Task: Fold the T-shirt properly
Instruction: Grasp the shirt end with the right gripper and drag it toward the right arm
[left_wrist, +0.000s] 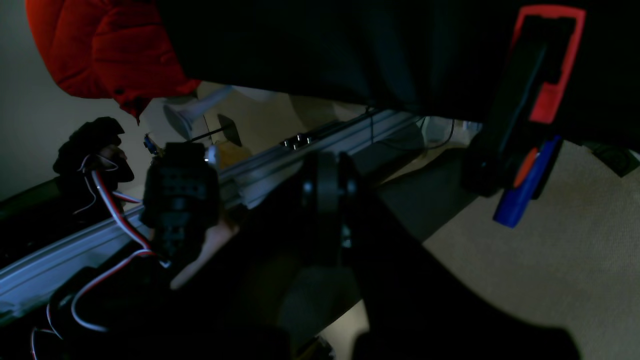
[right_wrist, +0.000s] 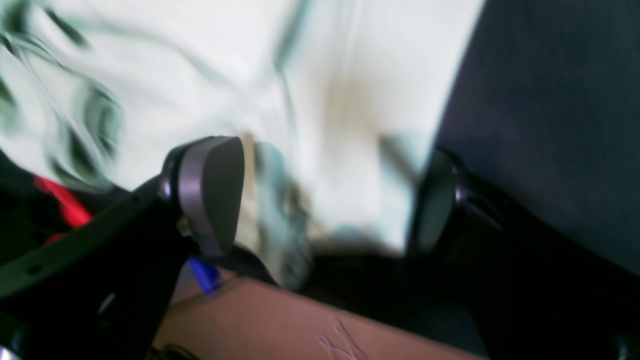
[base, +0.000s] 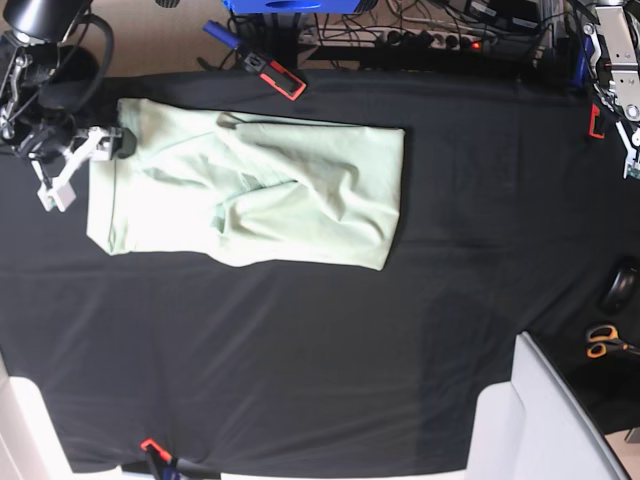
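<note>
Three views split the scene between them. The base view alone shows the whole layout: the T-shirt (base: 250, 190), pale mint green, lies folded into a long band on the far left part of the black tablecloth (base: 300, 350), with the right gripper (base: 110, 142) at its far left corner. A red clamp (base: 283, 79) pins the cloth at the far edge, another red clamp (base: 152, 447) grips the near edge, and orange-handled scissors (base: 603, 341) lie at the right. The right wrist view, blurred, gives what the base view cannot: the gripper's two pads stand wide apart with pale shirt fabric between them, one grey pad (right_wrist: 212, 192) beside a bunched fold, the other at the shirt's edge next to the dark tablecloth; whether either presses the cloth I cannot tell. The left wrist view looks under the table edge, showing beige carpet (left_wrist: 560, 250), an aluminium rail (left_wrist: 280, 162), a red-and-blue clamp (left_wrist: 540, 115) and red fabric (left_wrist: 105, 50); the left gripper (left_wrist: 327, 187) shows as a dark shape, its claw closed with nothing held.
</note>
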